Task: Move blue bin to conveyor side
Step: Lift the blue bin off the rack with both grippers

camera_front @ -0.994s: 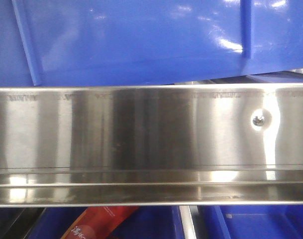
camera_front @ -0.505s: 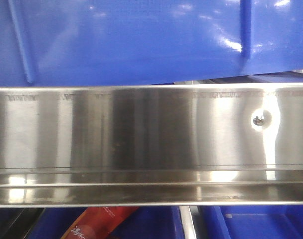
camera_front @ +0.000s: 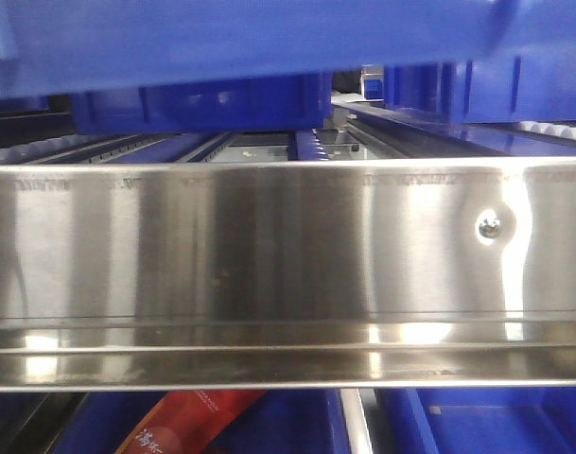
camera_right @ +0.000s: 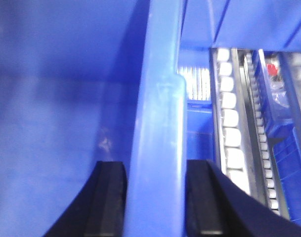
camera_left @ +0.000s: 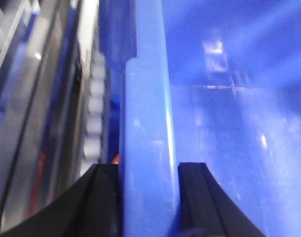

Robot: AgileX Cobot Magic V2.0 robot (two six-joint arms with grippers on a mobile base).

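The blue bin (camera_front: 269, 33) hangs raised across the top of the front view, only its underside and lower wall showing. In the left wrist view my left gripper (camera_left: 149, 197) is shut on the bin's thick rolled rim (camera_left: 148, 123), one black finger (camera_left: 103, 197) on each side, with the bin's inside to the right. In the right wrist view my right gripper (camera_right: 157, 202) is likewise shut on the opposite rim (camera_right: 160, 123), with the bin's inside to the left. The conveyor is out of view.
A brushed steel rail (camera_front: 269, 274) with a screw (camera_front: 490, 226) spans the front view. Behind the raised bin stand other blue bins (camera_front: 202, 104) on roller tracks (camera_right: 229, 123). Below the rail lies a red packet (camera_front: 188, 426) in a lower blue bin.
The blue bin has risen in the front view: its wall filled the upper part before, and now only its bottom edge shows, with the bins and tracks behind uncovered.
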